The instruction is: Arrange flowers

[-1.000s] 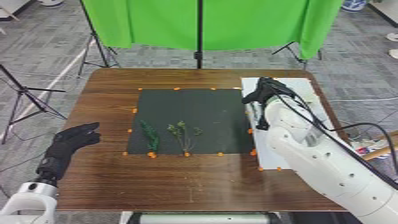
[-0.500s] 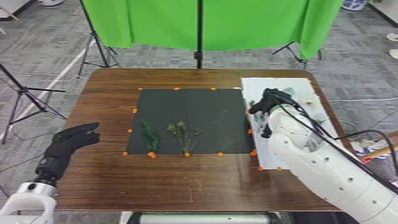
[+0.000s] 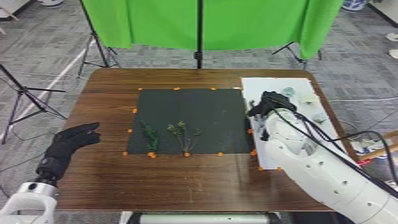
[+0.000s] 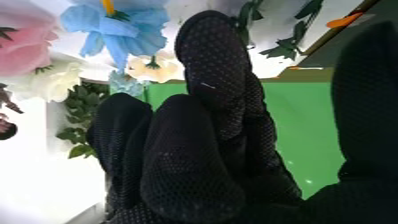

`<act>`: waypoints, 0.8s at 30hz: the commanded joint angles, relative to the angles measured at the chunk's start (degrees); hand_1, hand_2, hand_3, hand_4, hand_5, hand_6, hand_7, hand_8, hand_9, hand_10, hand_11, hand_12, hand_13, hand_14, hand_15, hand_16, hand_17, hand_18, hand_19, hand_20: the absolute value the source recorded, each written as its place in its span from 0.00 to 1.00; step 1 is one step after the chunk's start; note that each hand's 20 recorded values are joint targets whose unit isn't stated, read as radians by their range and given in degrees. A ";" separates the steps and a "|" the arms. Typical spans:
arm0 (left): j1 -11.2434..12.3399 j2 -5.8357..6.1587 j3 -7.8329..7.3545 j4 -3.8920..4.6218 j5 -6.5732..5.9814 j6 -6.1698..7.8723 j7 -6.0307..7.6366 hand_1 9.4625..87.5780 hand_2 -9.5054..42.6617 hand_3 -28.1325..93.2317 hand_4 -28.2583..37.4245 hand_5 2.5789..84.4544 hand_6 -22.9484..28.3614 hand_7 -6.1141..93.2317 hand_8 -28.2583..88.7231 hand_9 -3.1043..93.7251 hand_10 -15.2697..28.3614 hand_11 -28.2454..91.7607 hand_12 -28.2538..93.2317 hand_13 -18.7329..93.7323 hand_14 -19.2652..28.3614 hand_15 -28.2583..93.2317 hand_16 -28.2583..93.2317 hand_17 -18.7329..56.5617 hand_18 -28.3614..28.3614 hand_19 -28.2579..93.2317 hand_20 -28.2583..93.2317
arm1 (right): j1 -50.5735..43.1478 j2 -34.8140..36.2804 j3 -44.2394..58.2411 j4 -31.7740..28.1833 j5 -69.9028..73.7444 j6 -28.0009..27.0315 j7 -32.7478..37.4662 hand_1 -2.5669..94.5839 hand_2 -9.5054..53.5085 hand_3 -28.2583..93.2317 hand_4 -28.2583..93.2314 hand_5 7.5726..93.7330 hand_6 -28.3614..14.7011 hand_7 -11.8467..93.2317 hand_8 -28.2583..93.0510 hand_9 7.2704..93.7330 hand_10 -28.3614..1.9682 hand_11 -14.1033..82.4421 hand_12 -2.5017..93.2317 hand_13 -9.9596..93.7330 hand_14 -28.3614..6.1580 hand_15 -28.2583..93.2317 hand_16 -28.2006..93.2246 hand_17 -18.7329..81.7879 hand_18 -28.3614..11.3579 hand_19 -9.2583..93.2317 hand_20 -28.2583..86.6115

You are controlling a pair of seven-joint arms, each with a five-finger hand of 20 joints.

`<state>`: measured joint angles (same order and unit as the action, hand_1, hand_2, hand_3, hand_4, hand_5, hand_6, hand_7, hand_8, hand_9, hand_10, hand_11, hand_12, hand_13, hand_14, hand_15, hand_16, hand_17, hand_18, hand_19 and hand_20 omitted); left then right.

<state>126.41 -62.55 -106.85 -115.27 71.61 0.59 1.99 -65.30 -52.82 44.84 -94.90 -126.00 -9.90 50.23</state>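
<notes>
Two green sprigs, a dense one (image 3: 150, 136) and a sparser one (image 3: 185, 134), lie side by side near the lower edge of a black mat (image 3: 191, 107). To the right, blue (image 4: 115, 30), pink (image 4: 27, 47) and cream (image 4: 58, 82) blooms are by a robot's right hand (image 3: 274, 102), which is over a white sheet (image 3: 266, 84) next to the mat. Nearly closed, with its fingers curled in, it is empty. The left hand (image 3: 71, 142), relaxed and open, is at the left side of the brown table (image 3: 178, 185). Orange markers (image 3: 152, 155) edge the mat; a green curtain (image 3: 204, 25) hangs beyond.
</notes>
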 commanded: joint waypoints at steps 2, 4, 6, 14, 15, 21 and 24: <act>0.24 -0.44 0.24 0.19 0.29 -0.54 -0.83 0.29 0.28 0.76 0.16 0.54 0.55 0.20 0.19 0.52 0.69 0.44 0.34 0.50 0.81 0.47 0.24 0.31 0.79 0.47 0.48 | -1.51 -0.85 -4.23 1.89 -2.48 0.46 -1.39 0.35 0.00 0.71 0.14 0.85 0.51 0.28 0.18 0.92 0.47 0.54 0.37 1.00 0.80 0.78 0.58 0.80 0.22 1.00 0.78; 0.30 -0.54 0.27 0.22 0.30 -0.59 -0.79 0.29 0.28 0.76 0.16 0.54 0.55 0.20 0.19 0.52 0.69 0.44 0.34 0.50 0.81 0.47 0.24 0.31 0.79 0.47 0.48 | -1.43 -1.14 -4.97 2.11 -3.18 0.67 -1.33 0.38 0.00 0.71 0.14 0.86 0.52 0.30 0.18 0.93 0.48 0.55 0.37 1.00 0.81 0.79 0.57 0.80 0.22 1.00 0.78; 0.27 -0.62 0.34 0.18 0.30 -0.60 -0.90 0.29 0.28 0.76 0.16 0.54 0.55 0.20 0.19 0.52 0.69 0.44 0.34 0.50 0.81 0.47 0.24 0.31 0.79 0.47 0.48 | -1.45 -1.34 -5.47 2.33 -3.57 1.41 -1.63 0.40 0.00 0.72 0.13 0.87 0.54 0.31 0.19 0.94 0.49 0.56 0.37 1.00 0.82 0.79 0.57 0.81 0.23 1.00 0.78; 0.43 -0.66 0.25 0.09 0.34 -0.39 -1.11 0.29 0.29 0.76 0.16 0.54 0.55 0.20 0.19 0.52 0.69 0.44 0.34 0.50 0.81 0.47 0.24 0.31 0.79 0.47 0.47 | -2.03 -2.09 -5.75 2.70 -2.18 1.98 -1.69 0.57 0.00 0.65 0.17 0.90 0.55 0.34 0.39 0.97 0.53 0.60 0.38 1.00 0.84 0.82 0.51 0.83 0.25 1.00 0.77; 0.54 -0.78 0.16 0.03 0.34 -0.42 -1.03 0.29 0.29 0.76 0.16 0.54 0.55 0.20 0.19 0.52 0.69 0.44 0.34 0.50 0.81 0.47 0.24 0.31 0.79 0.47 0.47 | -2.06 -2.09 -5.77 2.84 -2.29 2.31 -1.98 0.58 0.00 0.65 0.18 0.90 0.56 0.34 0.40 0.97 0.53 0.60 0.38 1.00 0.84 0.82 0.51 0.83 0.25 1.00 0.77; 0.33 -0.74 0.27 0.18 0.31 -0.45 -1.24 0.29 0.29 0.76 0.16 0.54 0.55 0.20 0.19 0.52 0.69 0.44 0.34 0.50 0.81 0.47 0.24 0.31 0.78 0.47 0.47 | -2.45 -1.57 -4.61 2.35 -0.60 6.42 -2.83 0.60 0.00 0.68 0.21 0.91 0.57 0.37 0.41 0.97 0.55 0.62 0.39 1.00 0.83 0.84 0.50 0.84 0.25 1.00 0.78; 0.57 -0.80 0.15 0.04 0.29 -0.42 -1.15 0.29 0.29 0.76 0.16 0.54 0.55 0.20 0.19 0.52 0.69 0.44 0.34 0.50 0.81 0.47 0.24 0.31 0.78 0.47 0.47 | -2.85 -1.26 -3.29 1.36 -0.76 9.19 -3.26 0.60 0.00 0.69 0.22 0.91 0.57 0.37 0.41 0.97 0.56 0.63 0.39 1.00 0.83 0.84 0.50 0.84 0.25 1.00 0.78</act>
<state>126.41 -62.68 -106.76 -115.28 71.65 0.54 1.52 -64.78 -54.27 41.22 -93.51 -128.57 -4.77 48.45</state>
